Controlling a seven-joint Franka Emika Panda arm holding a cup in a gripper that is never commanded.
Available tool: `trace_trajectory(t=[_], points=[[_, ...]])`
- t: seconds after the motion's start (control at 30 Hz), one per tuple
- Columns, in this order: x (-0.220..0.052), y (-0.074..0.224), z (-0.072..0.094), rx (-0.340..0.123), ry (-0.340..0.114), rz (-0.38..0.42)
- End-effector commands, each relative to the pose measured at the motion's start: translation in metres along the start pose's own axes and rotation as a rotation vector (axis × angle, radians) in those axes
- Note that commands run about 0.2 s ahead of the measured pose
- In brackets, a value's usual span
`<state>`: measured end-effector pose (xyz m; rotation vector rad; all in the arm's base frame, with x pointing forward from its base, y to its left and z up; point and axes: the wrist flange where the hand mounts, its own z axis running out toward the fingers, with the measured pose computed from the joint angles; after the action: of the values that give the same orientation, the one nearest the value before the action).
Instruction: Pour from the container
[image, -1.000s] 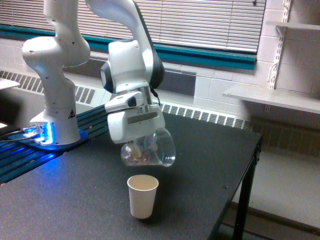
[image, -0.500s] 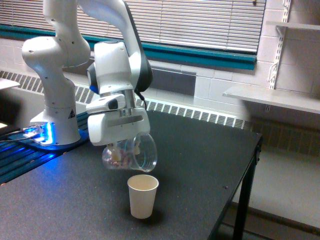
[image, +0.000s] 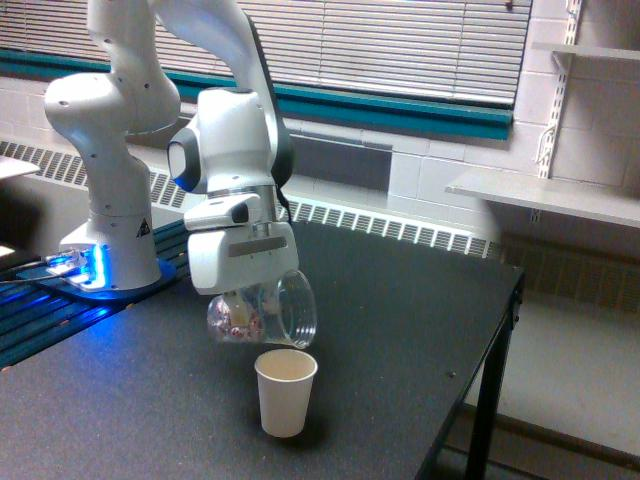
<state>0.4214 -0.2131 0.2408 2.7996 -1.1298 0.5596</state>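
Shifted slightly left: arm (image: 235, 150) | container (image: 262, 312) tipped above paper cup (image: 285, 391)

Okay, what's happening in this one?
A white robot arm is holding a clear plastic cup in its gripper, tipped on its side with its rim toward the exterior view's right. There are small bits inside it. The cup hangs just above a white paper cup that stands upright on the dark table. Nothing can be seen falling out of it.
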Motion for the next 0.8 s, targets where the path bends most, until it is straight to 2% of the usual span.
trace_trajectory(t=[0.03, 0.33, 0.8], points=[[0.002, -0.003, -0.002, -0.009, 0.006, 0.105], [0.002, 0.004, -0.007, -0.028, 0.015, 0.053], [0.005, 0.016, -0.010, -0.052, 0.023, 0.058]])
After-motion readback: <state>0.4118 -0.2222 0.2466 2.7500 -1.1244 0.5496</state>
